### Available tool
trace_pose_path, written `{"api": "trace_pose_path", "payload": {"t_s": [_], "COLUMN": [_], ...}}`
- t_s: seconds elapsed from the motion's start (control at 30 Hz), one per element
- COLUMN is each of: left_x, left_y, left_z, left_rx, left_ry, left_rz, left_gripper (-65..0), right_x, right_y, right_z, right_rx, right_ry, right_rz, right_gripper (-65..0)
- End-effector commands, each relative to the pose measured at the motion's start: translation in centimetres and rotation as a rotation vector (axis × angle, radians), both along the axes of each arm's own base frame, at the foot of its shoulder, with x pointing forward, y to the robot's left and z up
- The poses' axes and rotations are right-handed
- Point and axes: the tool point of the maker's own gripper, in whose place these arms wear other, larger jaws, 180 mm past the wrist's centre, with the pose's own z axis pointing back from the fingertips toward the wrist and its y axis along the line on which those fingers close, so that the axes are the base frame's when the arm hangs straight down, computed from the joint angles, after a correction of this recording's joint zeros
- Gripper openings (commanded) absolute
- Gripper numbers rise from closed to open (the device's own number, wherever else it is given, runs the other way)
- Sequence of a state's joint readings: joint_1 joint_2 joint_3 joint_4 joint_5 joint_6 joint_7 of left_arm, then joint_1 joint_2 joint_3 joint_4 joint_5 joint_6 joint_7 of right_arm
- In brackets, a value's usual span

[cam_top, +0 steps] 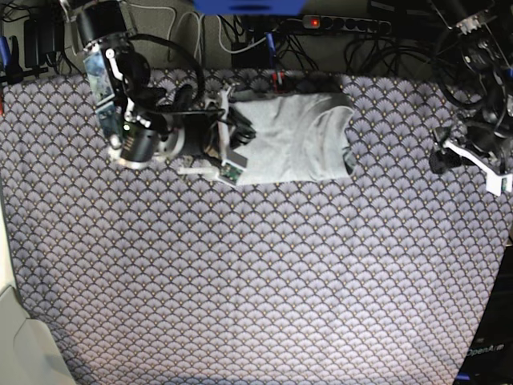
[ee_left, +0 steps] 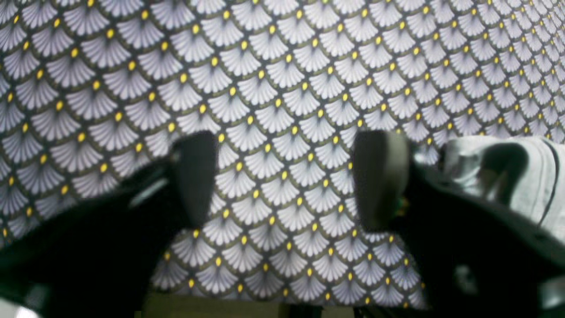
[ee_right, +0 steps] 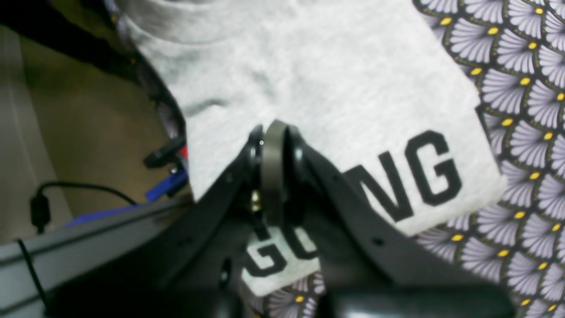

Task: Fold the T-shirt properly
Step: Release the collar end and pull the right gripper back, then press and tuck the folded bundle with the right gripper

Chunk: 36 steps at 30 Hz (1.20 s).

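The light grey T-shirt lies folded into a rectangle at the back middle of the table. Black letters "NG" show on its near corner in the right wrist view. My right gripper is shut, its fingers pressed together and resting over the shirt's lettered end. I see no cloth pinched between them. My left gripper stands open over bare tablecloth, at the far right in the base view. An edge of the T-shirt shows beyond its right finger.
The fan-scale patterned tablecloth covers the whole table. A power strip and tangled cables run along the back edge behind the shirt. In the right wrist view the table's edge, a black cable and a blue clip lie close to the shirt.
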<state>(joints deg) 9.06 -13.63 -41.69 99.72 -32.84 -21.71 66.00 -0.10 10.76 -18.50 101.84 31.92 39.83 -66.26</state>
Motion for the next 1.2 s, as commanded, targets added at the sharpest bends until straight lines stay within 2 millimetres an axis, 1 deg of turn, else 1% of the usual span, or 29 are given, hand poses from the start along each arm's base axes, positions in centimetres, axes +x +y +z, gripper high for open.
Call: {"api": "trace_pose_path", "payload": {"t_s": [0.0,0.13,0.2,0.27,0.33,0.5,0.53,0.57,0.63,0.7,0.73,0.8,0.83,0.87,0.97,1.03,1.1,1.17], "left_x": [0.6,0.5,0.2,0.2,0.2,0.1,0.1,0.1,0.1,0.1,0.1,0.0,0.0,-0.1,-1.2,-1.9,-2.6,-3.3], "left_y": [0.4,0.5,0.5,0.6,0.7,1.0,1.0,1.0,1.0,1.0,1.1,1.1,1.2,1.3,3.6,5.0,6.3,7.1], "left_z": [1.4,1.3,1.1,1.1,1.1,1.0,1.0,1.0,1.1,1.0,1.0,1.0,1.0,1.0,1.1,1.0,1.1,1.1], "left_rx": [0.023,0.023,0.023,0.026,0.028,0.037,0.037,0.037,0.038,0.036,0.035,0.039,0.039,0.039,0.075,0.106,0.140,0.167], "left_ry": [-0.043,-0.039,-0.031,-0.031,-0.030,-0.024,-0.024,-0.024,-0.024,-0.022,-0.022,-0.021,-0.021,-0.020,-0.007,0.010,0.026,0.040], "left_rz": [-0.007,-0.006,-0.005,-0.003,-0.003,0.000,0.000,0.000,0.002,0.005,0.006,0.007,0.009,0.012,0.083,0.125,0.160,0.178], "left_gripper": [-26.5,-43.7,-50.0,-54.4,-57.2,-58.0,-58.1,-58.2,-58.3,-58.3,-58.3,-58.4,-58.4,-58.4,-58.4,-58.4,-58.4,-58.4], "right_x": [0.7,0.4,0.2,0.2,0.3,0.6,0.8,1.0,1.1,1.0,1.0,1.6,1.7,1.7,0.9,1.0,1.1,1.1], "right_y": [0.0,-0.5,-0.7,-0.8,-0.9,-2.0,-2.2,-2.0,-1.2,0.0,0.6,1.9,2.8,3.7,6.5,8.0,9.5,11.1], "right_z": [0.9,-0.4,-1.3,-1.8,-1.8,-1.6,-1.0,-0.1,2.2,4.0,4.6,6.0,6.3,6.5,6.6,6.6,5.9,5.6], "right_rx": [0.035,0.044,0.038,0.036,0.043,0.027,0.024,0.031,0.052,0.057,0.059,0.072,0.081,0.093,0.133,0.146,0.146,0.172], "right_ry": [-0.029,0.014,0.044,0.059,0.053,0.033,0.010,-0.020,-0.092,-0.139,-0.147,-0.174,-0.176,-0.175,-0.150,-0.140,-0.105,-0.085], "right_rz": [-0.016,-0.045,-0.052,-0.056,-0.061,-0.062,-0.058,-0.050,-0.027,0.001,0.009,0.021,0.036,0.052,0.102,0.133,0.168,0.195], "right_gripper": [-65.0,-65.0,-65.0,-65.0,-65.0,-65.0,-65.0,-65.0,-65.0,-65.0,-65.0,-65.0,-65.0,-65.0,-65.0,-65.0,-65.0,-65.0]}}
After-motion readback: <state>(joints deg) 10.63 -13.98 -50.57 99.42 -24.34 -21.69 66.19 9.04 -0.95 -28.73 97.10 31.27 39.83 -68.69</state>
